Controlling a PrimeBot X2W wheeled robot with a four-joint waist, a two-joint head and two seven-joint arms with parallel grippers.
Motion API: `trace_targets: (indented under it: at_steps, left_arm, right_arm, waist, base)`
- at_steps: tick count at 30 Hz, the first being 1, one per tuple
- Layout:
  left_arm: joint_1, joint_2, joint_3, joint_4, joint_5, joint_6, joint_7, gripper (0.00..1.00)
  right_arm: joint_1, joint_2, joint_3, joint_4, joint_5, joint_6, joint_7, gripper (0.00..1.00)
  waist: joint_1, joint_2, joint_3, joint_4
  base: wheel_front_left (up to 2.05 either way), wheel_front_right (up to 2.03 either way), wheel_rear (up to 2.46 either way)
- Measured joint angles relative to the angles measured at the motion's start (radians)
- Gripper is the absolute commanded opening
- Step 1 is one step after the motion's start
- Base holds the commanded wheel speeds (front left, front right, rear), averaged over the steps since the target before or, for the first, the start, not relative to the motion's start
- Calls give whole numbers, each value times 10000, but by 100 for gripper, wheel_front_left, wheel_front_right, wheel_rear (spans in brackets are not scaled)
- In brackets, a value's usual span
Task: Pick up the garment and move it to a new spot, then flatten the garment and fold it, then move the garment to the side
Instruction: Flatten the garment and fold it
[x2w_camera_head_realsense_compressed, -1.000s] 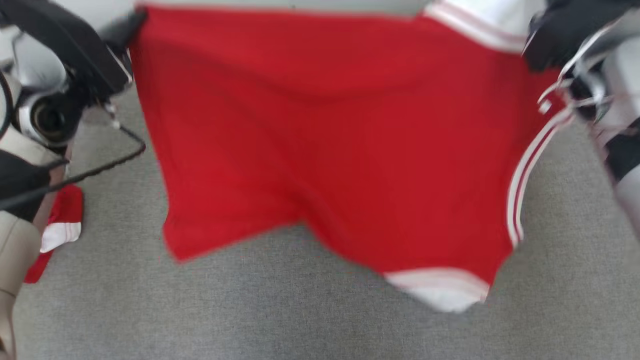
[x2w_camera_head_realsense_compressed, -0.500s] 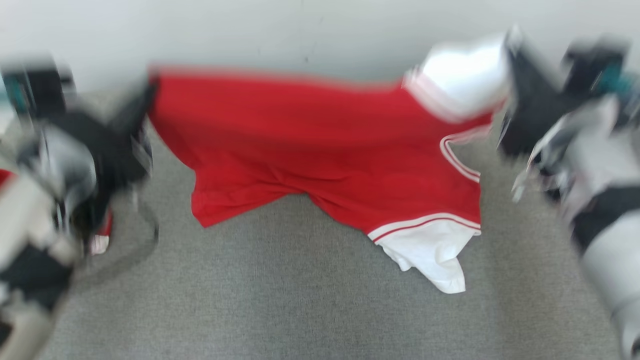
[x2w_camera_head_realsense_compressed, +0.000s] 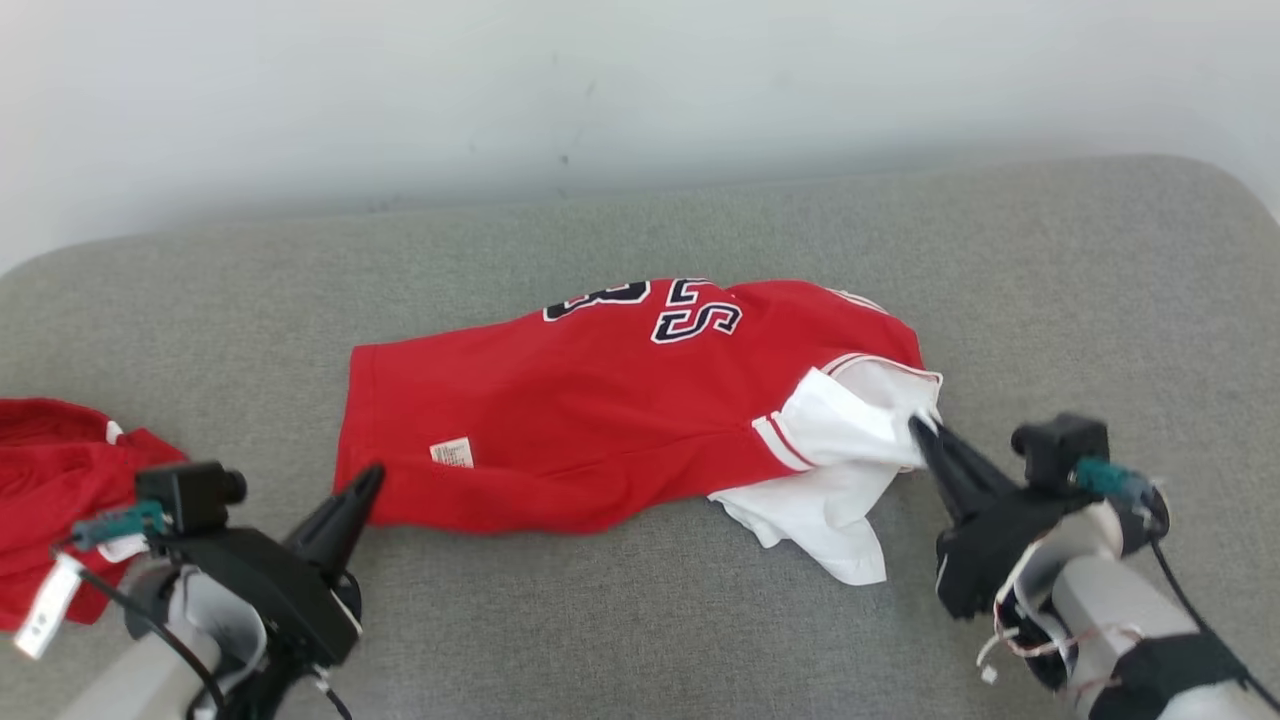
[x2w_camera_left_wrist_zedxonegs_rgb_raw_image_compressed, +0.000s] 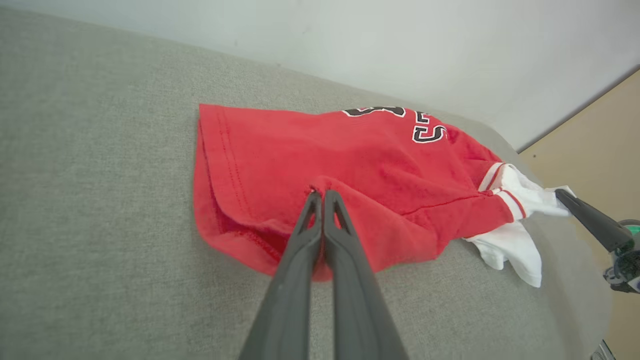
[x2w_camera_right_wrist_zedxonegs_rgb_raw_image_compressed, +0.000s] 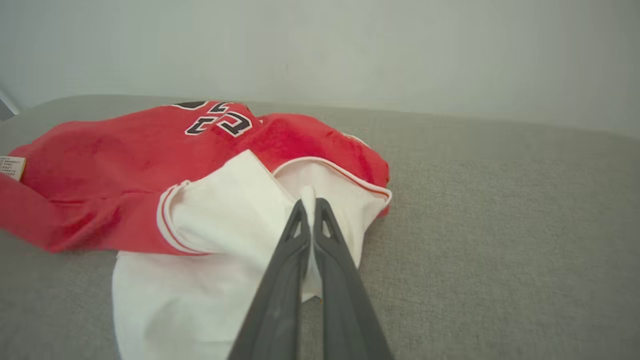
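The garment is a red jersey with white sleeves and black-and-white lettering. It lies bunched across the middle of the grey cushion. My left gripper is shut on its lower left red hem. In the left wrist view the garment puckers where that left gripper pinches it. My right gripper is shut on the white sleeve at the garment's right end. In the right wrist view the right gripper pinches a fold of the garment's white cloth.
A second red garment with white trim lies crumpled at the cushion's left edge, beside my left arm. A pale wall runs behind the cushion. The cushion's rounded right corner drops off at the far right.
The garment hung spread in the air between both grippers; now it lies lowered on the cushion with the lettering on top. Both grippers stayed shut on it. The head view has shifted too.
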Motion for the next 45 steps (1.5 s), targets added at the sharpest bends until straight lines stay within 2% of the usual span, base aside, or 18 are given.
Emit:
trace_targets:
  at_steps: [7, 10, 21, 26, 35, 44, 45]
  left_arm:
    - [399, -347, -430, -33, 230, 90, -265, 0]
    - [581, -343, -771, 105, 656, 163, -263, 0]
    - [949, -67, -696, 52, 654, 337, -554, 0]
    - [1535, -52, -865, -12, 535, 336, -364, 0]
    - [1939, 90, -761, -339, 253, 430, -305, 0]
    - [2174, -61, -1151, -495, -142, 431, 627, 0]
    - [2174, -67, -1185, -497, -150, 441, 748, 16]
  right_arm:
    - [688, -38, -2, -42, 58, 0, -2, 0]
    - [911, -121, -35, -134, 109, 2, -6, 0]
    - [1849, -869, -270, -1183, 1154, 2, -12, 0]
    - [2421, -1091, -65, -1574, 1661, 6, -12, 0]
    - [2766, -1553, 201, -2036, 1850, 10, -12, 0]
    - [2907, -1739, 222, -2207, 1939, 10, -12, 0]
    - [2902, -1745, 228, -2228, 1939, 10, -12, 0]
  waist:
    - [1, 1, 295, -102]
    - [3, 2, 338, -92]
    - [2, 2, 34, 132]
    - [3, 1, -49, 152]
    - [2, 1, -278, 99]
    - [2, 2, -308, 327]
    - [2, 1, -309, 358]
  base:
    - [0, 0, 0]
    - [0, 0, 0]
    - [0, 0, 0]
    - [0, 0, 0]
    - [0, 0, 0]
    - [0, 0, 0]
    - [0, 0, 0]
